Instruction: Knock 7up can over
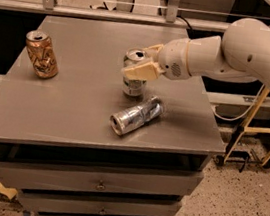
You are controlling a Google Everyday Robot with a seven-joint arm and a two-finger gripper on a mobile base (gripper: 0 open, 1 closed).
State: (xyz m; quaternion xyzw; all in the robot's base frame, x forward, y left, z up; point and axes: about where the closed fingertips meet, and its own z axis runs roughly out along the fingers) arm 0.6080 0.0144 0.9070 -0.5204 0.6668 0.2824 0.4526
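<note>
The 7up can [134, 87], silver with a pale label, stands upright near the middle of the grey table [74, 106]. My gripper [143, 61] comes in from the right at the can's upper part. It is closing, with one cream finger [138, 70] across the front of the can and the other behind its right rim. The can's silver top [134, 55] shows between them. The middle of the can is hidden by the front finger.
A shinier silver can [137, 115] lies on its side just in front of the 7up can. An orange-gold can [41, 54] stands at the table's left. Drawers sit below the tabletop. A yellow frame [268, 130] stands to the right.
</note>
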